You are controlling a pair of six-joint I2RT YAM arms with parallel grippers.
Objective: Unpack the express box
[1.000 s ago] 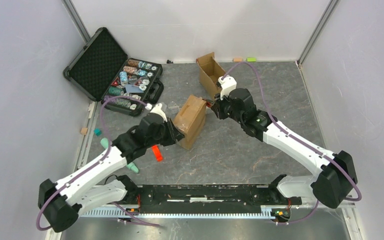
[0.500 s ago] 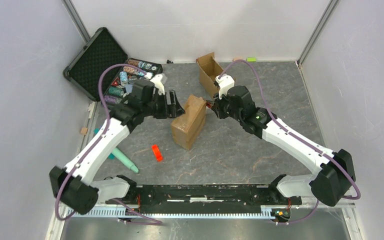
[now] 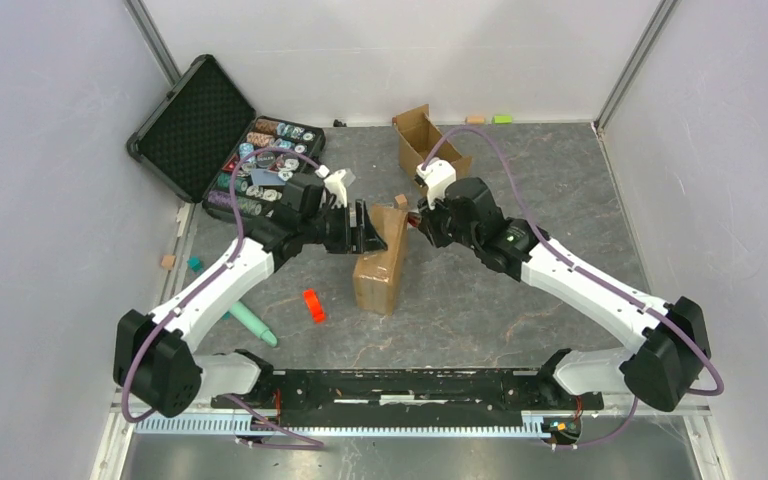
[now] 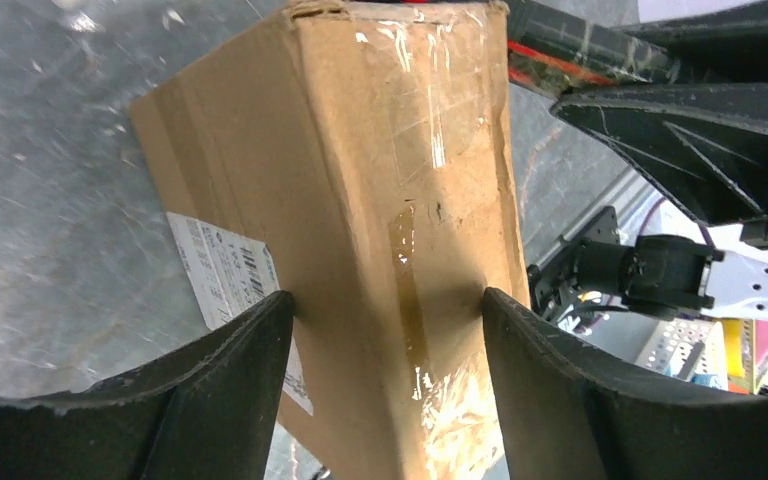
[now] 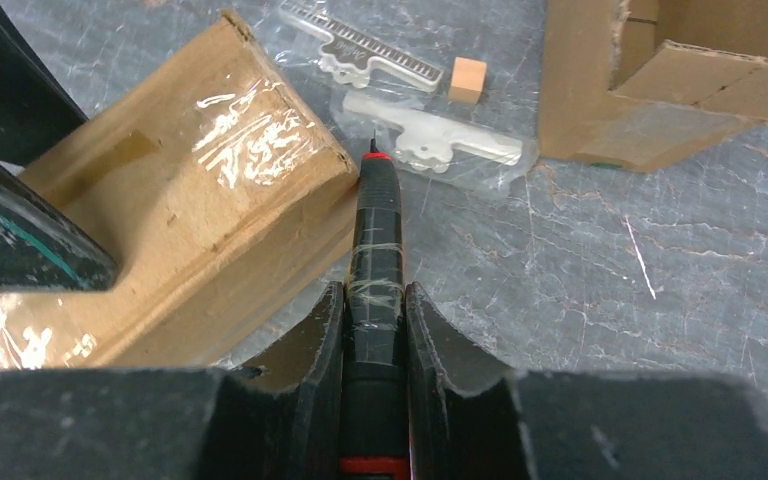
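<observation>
left gripper point(image 4: 385, 300), spread astride the express box point(image 4: 360, 150), should clamp; right gripper point(image 5: 375, 295), pinching a cutter point(image 5: 373, 200), slits the seam point(image 4: 407, 260).

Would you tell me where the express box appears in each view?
Top external: express box at the picture's centre.
Left wrist: box fills the middle, between the jaws.
Right wrist: box at left, beside the held black tool.
Shared landmark: its clear tape, in both wrist views.

The express box point(image 4: 380, 200) fills your left gripper's point(image 4: 385, 300) gap; just beyond it, the right gripper's point(image 5: 375, 300) black tool point(image 5: 375, 220) blocks the passage.
</observation>
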